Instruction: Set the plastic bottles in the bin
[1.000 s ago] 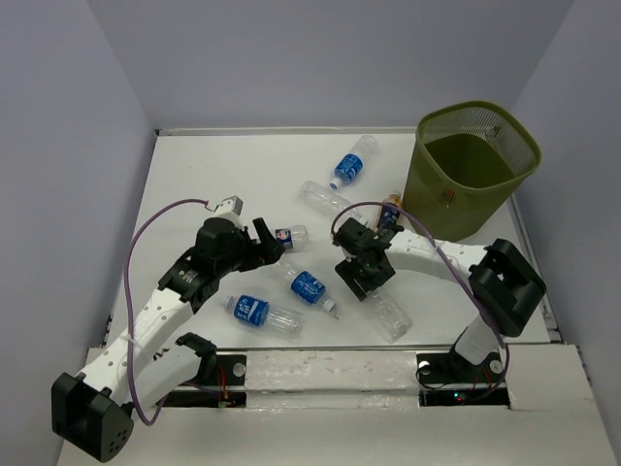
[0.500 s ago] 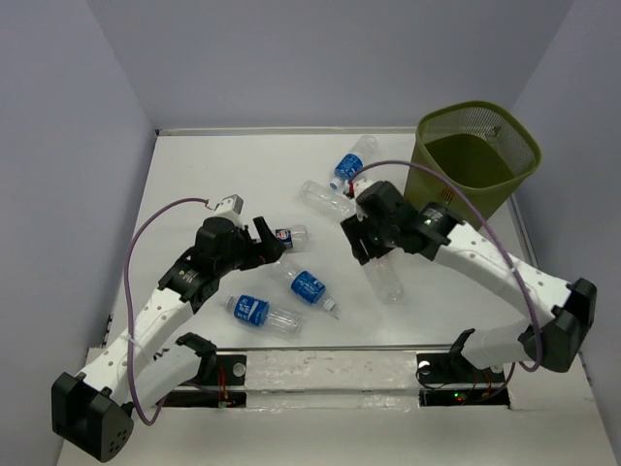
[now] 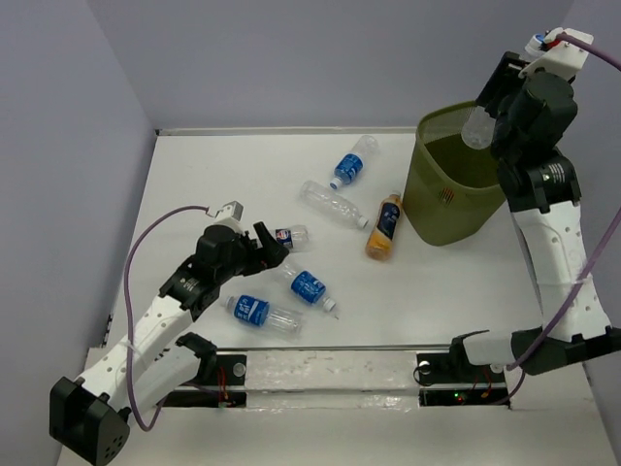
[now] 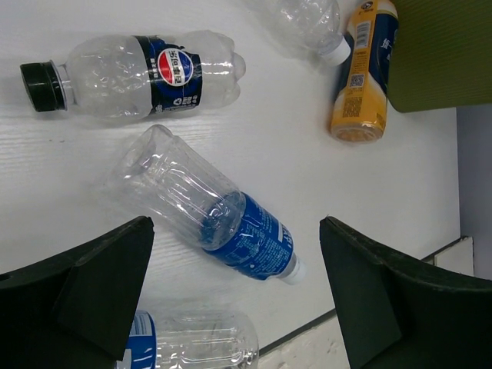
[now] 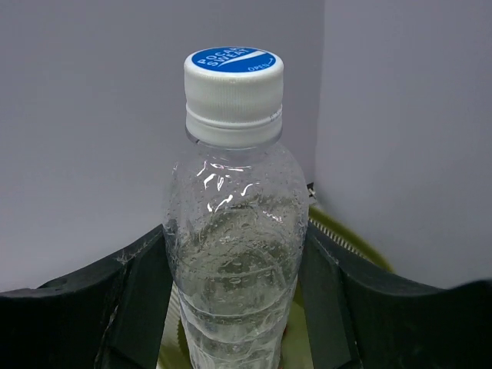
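Six plastic bottles are lying on the white desk (image 3: 194,175): a blue-labelled clear bottle (image 3: 351,162) near the far edge, an unlabelled clear bottle (image 3: 333,204), an orange-filled bottle (image 3: 385,225) just beside the olive-green wire-mesh bin (image 3: 437,199), a dark-capped bottle (image 3: 289,234), a second blue-labelled bottle (image 3: 309,287) and a third blue-labelled bottle (image 3: 260,313) nearest the arms. The left claw (image 3: 270,243) is hovering low beside the dark-capped bottle, its jaws standing wide apart and gripping nothing. The right claw (image 5: 234,300) is hanging high above the bin, its fingers (image 5: 131,307) pressing both sides of a clear white-capped bottle (image 5: 231,223).
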Controlling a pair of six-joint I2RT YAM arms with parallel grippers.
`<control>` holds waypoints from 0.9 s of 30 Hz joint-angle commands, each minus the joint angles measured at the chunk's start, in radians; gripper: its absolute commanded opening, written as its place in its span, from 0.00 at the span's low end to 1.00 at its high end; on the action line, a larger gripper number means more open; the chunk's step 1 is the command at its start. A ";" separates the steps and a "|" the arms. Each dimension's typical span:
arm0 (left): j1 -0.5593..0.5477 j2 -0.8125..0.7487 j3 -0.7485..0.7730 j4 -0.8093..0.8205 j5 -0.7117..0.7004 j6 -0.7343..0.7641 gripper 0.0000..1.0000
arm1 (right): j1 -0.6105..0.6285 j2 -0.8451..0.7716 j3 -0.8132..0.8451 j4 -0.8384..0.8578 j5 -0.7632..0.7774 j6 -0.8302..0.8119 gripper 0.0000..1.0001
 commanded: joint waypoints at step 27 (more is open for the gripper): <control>-0.268 0.375 0.023 0.079 -0.443 -0.197 0.99 | 0.226 -0.164 -0.498 0.086 -0.580 0.201 0.95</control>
